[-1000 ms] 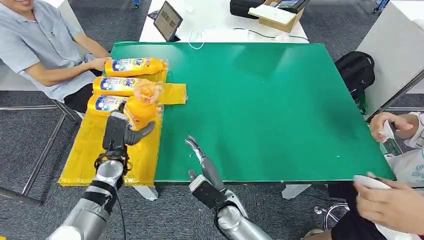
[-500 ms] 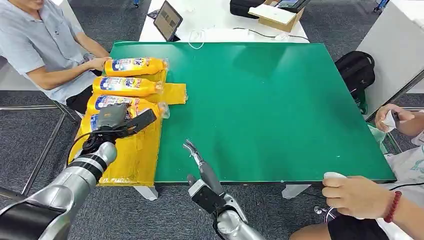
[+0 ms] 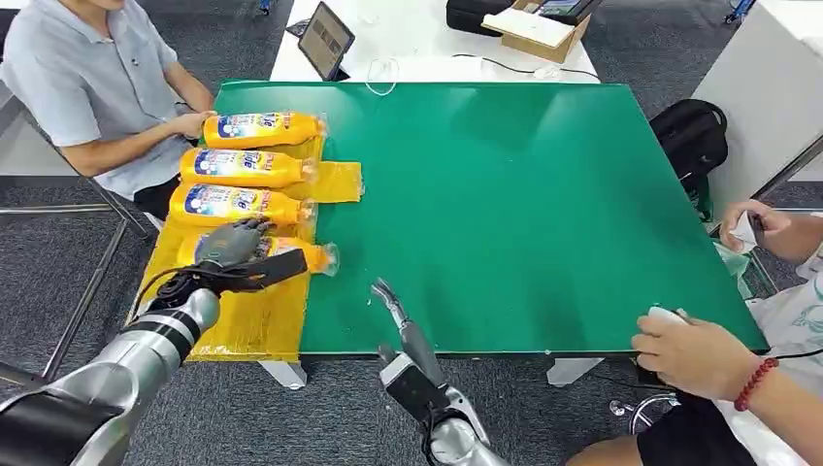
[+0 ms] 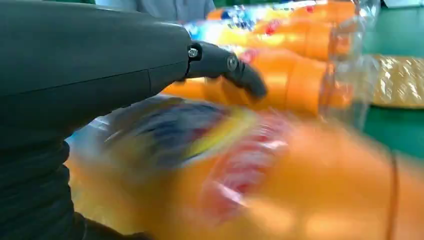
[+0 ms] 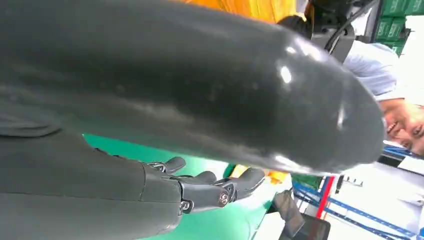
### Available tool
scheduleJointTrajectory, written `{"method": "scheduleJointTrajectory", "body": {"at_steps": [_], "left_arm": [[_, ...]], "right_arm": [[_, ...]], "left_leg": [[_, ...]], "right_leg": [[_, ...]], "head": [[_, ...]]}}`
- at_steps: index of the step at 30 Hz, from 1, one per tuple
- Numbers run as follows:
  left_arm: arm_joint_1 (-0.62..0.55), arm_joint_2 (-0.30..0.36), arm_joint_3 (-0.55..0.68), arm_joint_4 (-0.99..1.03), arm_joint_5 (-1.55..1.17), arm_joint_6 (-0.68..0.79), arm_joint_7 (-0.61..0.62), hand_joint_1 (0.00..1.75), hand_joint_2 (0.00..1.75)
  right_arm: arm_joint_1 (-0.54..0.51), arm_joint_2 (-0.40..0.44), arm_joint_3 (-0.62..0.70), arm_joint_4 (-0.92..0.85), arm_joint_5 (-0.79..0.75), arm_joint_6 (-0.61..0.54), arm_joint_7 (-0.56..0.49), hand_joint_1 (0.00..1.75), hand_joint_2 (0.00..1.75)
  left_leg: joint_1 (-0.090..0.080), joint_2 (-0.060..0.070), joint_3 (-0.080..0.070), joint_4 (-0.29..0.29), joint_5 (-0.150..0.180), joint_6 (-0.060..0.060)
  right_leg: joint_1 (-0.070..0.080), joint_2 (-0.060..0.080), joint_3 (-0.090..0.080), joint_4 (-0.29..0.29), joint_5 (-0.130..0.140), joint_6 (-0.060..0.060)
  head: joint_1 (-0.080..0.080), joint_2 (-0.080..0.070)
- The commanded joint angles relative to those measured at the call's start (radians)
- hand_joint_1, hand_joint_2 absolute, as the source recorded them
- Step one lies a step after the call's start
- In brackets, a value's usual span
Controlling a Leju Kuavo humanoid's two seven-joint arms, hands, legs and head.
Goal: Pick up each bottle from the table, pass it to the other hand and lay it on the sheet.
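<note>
My head camera looks forward and down from high up over the green tabletop (image 3: 505, 194). My left wrist camera sits close behind my left hand (image 4: 220, 60), facing the bottles (image 4: 300, 45). My right wrist camera looks along my right hand (image 5: 210, 187) across the same tabletop.

This looks like a test room in an office or a lab. The floor is grey carpet (image 3: 602, 408). A big flat green table (image 3: 524, 214) stands in the middle, and a plain white table (image 3: 427, 44) is pushed up behind it. On the white table sit a small dark tablet screen (image 3: 325, 39), a thin white cable (image 3: 383, 73), a brown cardboard box (image 3: 543, 37) and a black case (image 3: 476, 14). A black backpack (image 3: 691, 141) lies on the floor. A person in a light blue shirt (image 3: 87, 87) sits on a metal-legged chair (image 3: 97, 209) at the side. In the right wrist view, blue metal shelves (image 5: 345, 210) stand at the back.
</note>
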Motion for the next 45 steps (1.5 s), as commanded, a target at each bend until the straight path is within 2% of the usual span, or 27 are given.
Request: {"method": "scheduleJointTrajectory", "body": {"at_steps": [1,7,10,13,17,21,23,24,27,28,30,31,35,36,38,40,42,45], "left_arm": [[-0.008,-0.012,0.028,0.072,0.075,-0.109,-0.111,0.00,1.75],[-0.008,-0.012,0.028,0.072,0.075,-0.109,-0.111,0.00,1.75],[-0.003,-0.026,0.064,0.049,0.129,-0.175,-0.191,0.00,1.75],[-0.021,-0.027,0.068,0.032,0.155,-0.217,-0.218,0.00,1.75],[-0.028,-0.050,0.154,-0.030,0.290,-0.238,-0.288,0.00,1.75],[0.088,-0.102,0.330,-0.249,0.556,-0.184,-0.413,0.00,1.75],[0.168,-0.118,0.376,-0.387,0.697,-0.243,-0.399,0.00,1.75],[0.229,-0.110,0.385,-0.493,0.789,-0.280,-0.368,0.00,1.75],[0.270,-0.086,0.375,-0.560,0.842,-0.231,-0.369,0.00,1.75],[0.274,-0.087,0.382,-0.567,0.865,-0.232,-0.370,0.00,1.75],[0.292,-0.094,0.395,-0.607,0.909,-0.218,-0.390,0.00,1.75],[0.307,-0.096,0.399,-0.638,0.952,-0.232,-0.387,0.00,1.75],[0.391,-0.119,0.403,-0.784,1.085,-0.273,-0.366,0.00,1.75],[0.425,-0.135,0.404,-0.831,1.150,-0.287,-0.356,0.00,1.75],[0.466,-0.154,0.408,-0.875,1.198,-0.294,-0.352,0.00,1.75],[0.479,-0.158,0.409,-0.892,1.210,-0.291,-0.352,0.00,1.75],[0.532,-0.168,0.405,-0.943,1.268,-0.291,-0.338,0.00,1.75],[0.593,-0.164,0.383,-0.968,1.257,-0.264,-0.345,0.00,1.75]], "right_arm": [[0.012,-0.014,-0.046,-0.002,0.001,-0.007,0.001,0.00,0.00],[0.012,-0.014,-0.046,-0.002,0.001,-0.007,0.001,0.00,0.00],[0.002,-0.016,-0.040,0.001,-0.014,-0.010,0.001,0.00,0.00],[-0.015,-0.019,-0.035,0.001,-0.030,-0.019,0.001,0.00,0.00],[-0.043,-0.021,-0.026,-0.007,-0.035,-0.041,0.001,0.00,0.00],[-0.019,-0.049,-0.012,-0.096,-0.009,-0.134,0.001,0.00,0.00],[-0.003,-0.063,-0.010,-0.141,-0.004,-0.179,0.001,0.00,0.00],[0.001,-0.075,-0.005,-0.165,0.003,-0.200,0.001,0.00,1.75],[-0.002,-0.078,-0.026,-0.171,0.027,-0.181,0.001,0.00,1.75],[-0.005,-0.077,-0.033,-0.166,0.033,-0.176,0.001,0.00,1.75],[-0.009,-0.076,-0.048,-0.160,0.045,-0.176,0.001,0.00,1.75],[-0.006,-0.078,-0.052,-0.176,0.053,-0.190,0.001,0.00,1.75],[0.028,-0.107,-0.067,-0.351,0.025,-0.356,0.001,0.00,1.75],[0.054,-0.103,-0.099,-0.444,0.020,-0.427,0.001,0.00,1.75],[0.092,-0.067,-0.186,-0.535,0.060,-0.427,0.001,0.00,1.75],[0.104,-0.054,-0.208,-0.559,0.080,-0.427,0.001,0.00,1.75],[0.145,-0.008,-0.305,-0.623,0.171,-0.427,0.001,0.00,1.75],[0.167,0.018,-0.388,-0.605,0.168,-0.427,0.001,0.00,1.75]], "left_leg": [[0.000,0.000,0.003,0.000,-0.001,0.000],[0.000,0.000,0.003,0.000,-0.001,-0.001],[0.000,0.000,0.002,0.000,-0.001,0.000],[0.000,0.000,0.002,0.000,-0.001,0.000],[0.000,0.000,0.000,0.001,0.000,0.000],[0.000,-0.001,0.002,0.001,-0.001,0.000],[0.000,-0.002,0.004,0.000,-0.002,0.000],[-0.001,-0.001,0.003,-0.001,-0.001,0.000],[-0.001,0.003,0.007,-0.001,-0.004,0.000],[-0.001,0.002,0.004,0.000,-0.002,0.000],[0.000,0.003,0.007,0.000,-0.004,-0.001],[0.001,0.003,0.009,0.002,-0.007,-0.001],[0.000,0.003,0.003,0.001,-0.003,-0.001],[0.000,0.002,0.003,0.001,-0.003,-0.001],[-0.001,0.000,0.001,0.000,-0.002,0.000],[-0.001,0.000,0.003,0.001,-0.003,0.000],[-0.001,0.000,0.003,0.001,-0.003,0.000],[-0.001,0.000,0.004,0.000,-0.003,0.000]], "right_leg": [[0.000,0.000,0.003,0.000,-0.001,-0.001],[0.000,0.000,0.003,0.000,-0.001,-0.001],[0.000,0.000,0.002,-0.001,-0.001,-0.001],[0.000,0.000,0.002,0.000,-0.001,-0.001],[0.000,0.000,0.000,0.000,0.000,-0.001],[0.000,-0.001,0.003,0.001,-0.002,-0.001],[0.000,-0.002,0.005,0.000,-0.002,-0.001],[0.000,-0.001,0.003,-0.001,-0.001,-0.001],[0.000,0.003,0.007,-0.001,-0.003,-0.001],[0.000,0.002,0.003,-0.001,-0.001,-0.001],[0.001,0.003,0.006,0.000,-0.003,-0.002],[0.001,0.004,0.008,0.001,-0.005,-0.003],[0.000,0.003,0.002,0.001,-0.002,-0.001],[0.000,0.002,0.002,0.001,-0.003,-0.002],[-0.001,0.001,0.000,0.000,-0.001,-0.001],[-0.001,0.001,0.002,0.001,-0.003,-0.001],[0.000,0.001,0.002,0.001,-0.003,-0.001],[-0.001,0.001,0.003,0.000,-0.003,-0.001]], "head": [[0.000,0.000],[0.000,0.000],[0.000,0.000],[0.000,0.000],[0.000,0.000],[0.000,0.000],[0.000,0.000],[0.000,0.000],[0.000,0.000],[0.000,0.000],[0.000,0.000],[0.000,0.000],[0.000,0.000],[0.000,0.000],[0.000,0.000],[0.000,0.000],[0.000,0.000],[0.000,0.000]]}}
